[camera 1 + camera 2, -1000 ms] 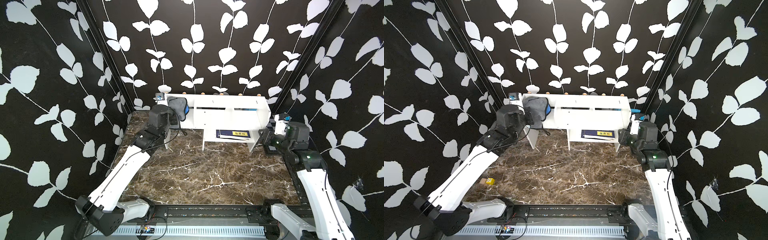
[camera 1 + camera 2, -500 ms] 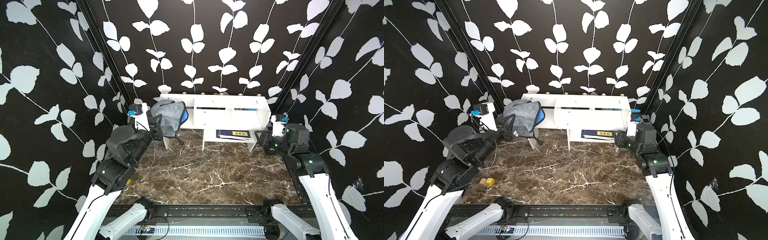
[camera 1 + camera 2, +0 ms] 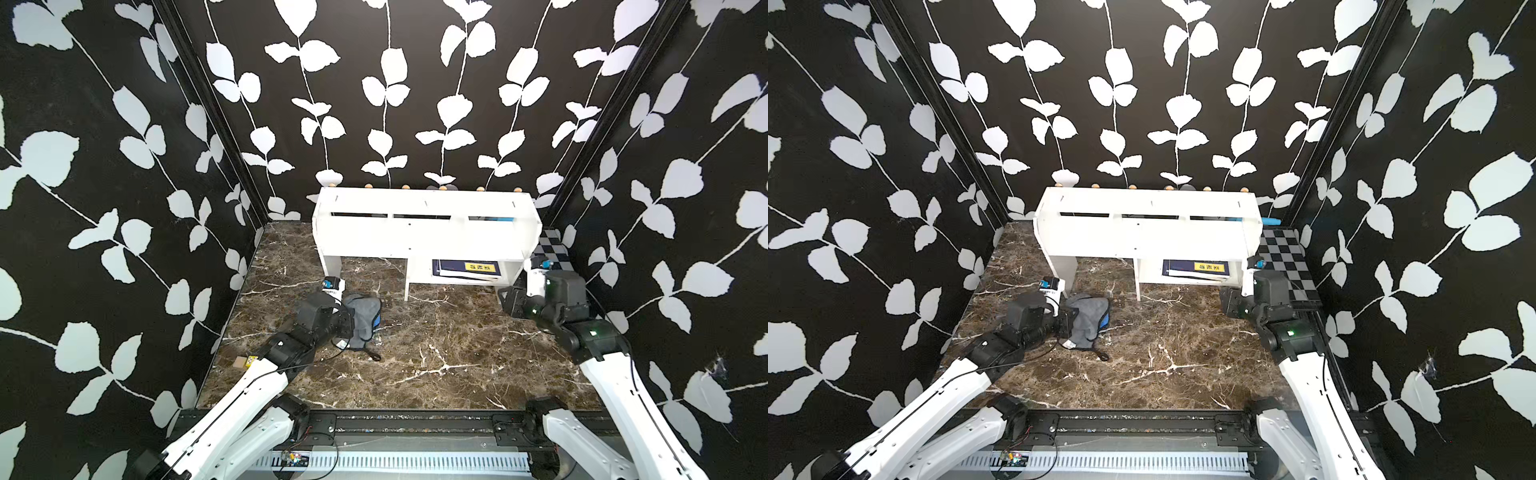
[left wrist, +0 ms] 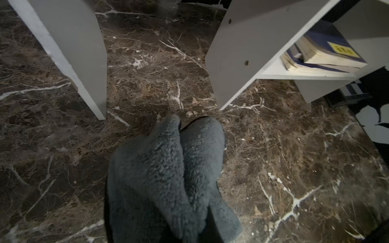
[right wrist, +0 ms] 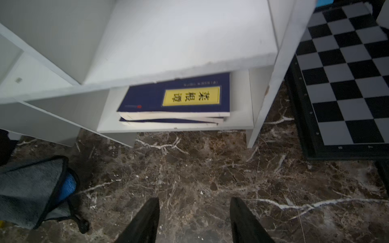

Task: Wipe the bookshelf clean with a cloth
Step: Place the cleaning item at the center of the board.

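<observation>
A low white board bookshelf (image 3: 424, 232) with three narrow slots along its top stands against the far edge of the brown marble counter (image 3: 436, 365), closer to the far right corner. Its lower right compartment holds dark blue paperback books (image 5: 174, 98) stacked flat, the top one with a yellow label. A black-and-white checkered board (image 3: 1287, 257) lies at the right edge, just beside the bookshelf's right leg.

The soft dark grey cloth (image 3: 363, 311) with black edging rests bunched on the counter, left of centre and near the front of the bookshelf's left leg but apart from it. A blue patch (image 5: 67, 187) shows at its side and its black loop cord (image 5: 80, 223) trails on the marble.

The left arm stretches low from the near left corner. The left gripper (image 3: 349, 320) is clenched on the cloth, which drapes over its fingers in the left wrist view. The right arm rises along the right edge. The right gripper (image 5: 192, 202) hangs above bare marble in front of the book compartment, its jaws spread and holding nothing.
</observation>
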Robot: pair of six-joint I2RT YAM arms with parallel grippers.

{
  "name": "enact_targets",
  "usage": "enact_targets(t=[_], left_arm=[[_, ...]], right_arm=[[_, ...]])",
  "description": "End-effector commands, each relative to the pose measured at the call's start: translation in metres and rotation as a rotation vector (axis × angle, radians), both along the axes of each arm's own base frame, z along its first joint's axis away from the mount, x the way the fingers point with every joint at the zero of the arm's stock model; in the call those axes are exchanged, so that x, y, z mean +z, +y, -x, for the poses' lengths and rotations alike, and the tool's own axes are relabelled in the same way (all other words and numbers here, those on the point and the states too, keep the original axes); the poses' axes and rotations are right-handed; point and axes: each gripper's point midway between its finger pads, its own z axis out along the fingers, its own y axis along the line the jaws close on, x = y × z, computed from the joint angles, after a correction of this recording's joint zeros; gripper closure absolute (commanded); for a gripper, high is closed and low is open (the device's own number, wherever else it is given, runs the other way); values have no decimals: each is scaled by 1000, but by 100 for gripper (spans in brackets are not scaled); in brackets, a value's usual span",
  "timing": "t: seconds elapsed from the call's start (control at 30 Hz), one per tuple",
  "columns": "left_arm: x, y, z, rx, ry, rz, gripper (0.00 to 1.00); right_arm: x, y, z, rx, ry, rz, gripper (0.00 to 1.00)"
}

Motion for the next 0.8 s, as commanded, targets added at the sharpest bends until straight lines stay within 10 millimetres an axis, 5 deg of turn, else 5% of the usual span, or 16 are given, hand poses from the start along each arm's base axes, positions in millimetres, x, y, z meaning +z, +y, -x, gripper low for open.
enact_targets(t=[0.0, 0.2, 0.27, 0.37, 0.4, 0.43, 0.53, 0.77], left_arm=[[38, -9, -33, 88, -133, 113, 100], [15, -27, -57, 104, -101, 129, 98], [4, -33, -60, 102, -90, 132, 73], [-1, -38, -62, 99, -85, 115, 55], [2, -37, -62, 99, -89, 99, 39], [8, -33, -62, 109, -100, 76, 10], [41, -4, -62, 189, -183, -37, 2], [142, 117, -55, 626, -452, -435, 2]], right_arm=[[-12, -3, -11, -63, -15, -23, 40], [-51, -19, -17, -175, 37, 10, 17], [-61, -25, -19, -208, 60, 38, 1], [-68, -37, -19, -268, 69, 80, 0], [-70, -44, -18, -302, 60, 95, 0], [-71, -55, -15, -362, 50, 121, 0], [-65, -93, -4, -551, -25, 212, 0], [-63, -143, 14, -756, -295, 362, 0]])
